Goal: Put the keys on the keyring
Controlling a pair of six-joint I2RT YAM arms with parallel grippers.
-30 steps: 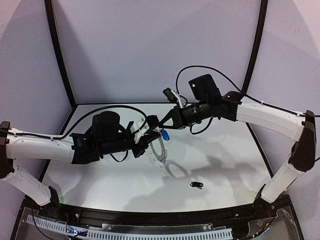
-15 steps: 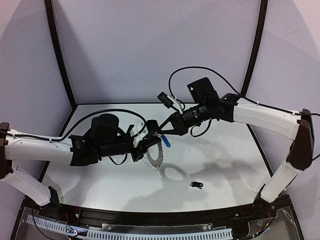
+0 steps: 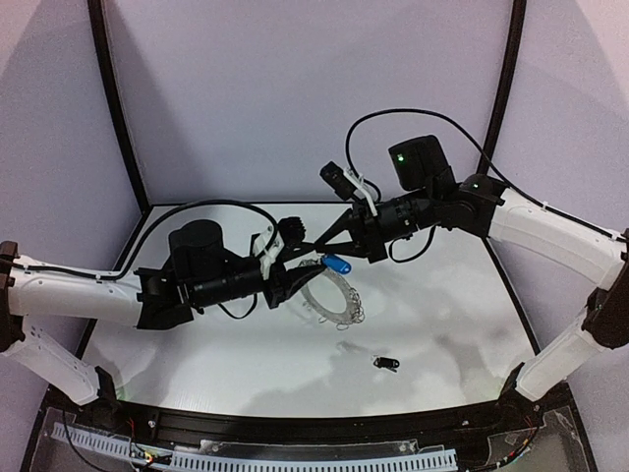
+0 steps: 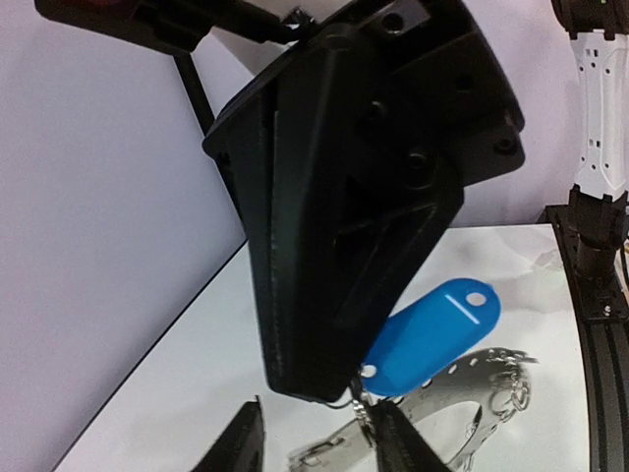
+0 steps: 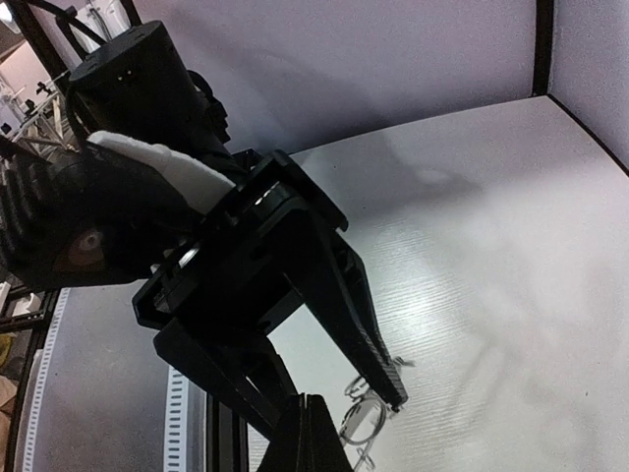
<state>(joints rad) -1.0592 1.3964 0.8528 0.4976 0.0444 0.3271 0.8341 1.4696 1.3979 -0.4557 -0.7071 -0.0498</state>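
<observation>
Keyring [image 4: 472, 374] by open left end effector [image 4: 316, 442], mid bench [image 3: 452, 315]; right end effector [image 3: 315, 246] closed on blue key [image 4: 432, 329]; black key [image 3: 384, 364] near front edge.

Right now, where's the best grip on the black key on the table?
Likely pinch the black key across its short width, from straight above: it lies flat on the bare table, its long axis roughly left-right.

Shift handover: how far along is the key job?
Done: nothing certain. In hand: the right gripper pinches the blue key at the edge of the keyring; the left gripper is open around the keyring. Left: black key, lying untouched on the table.
</observation>
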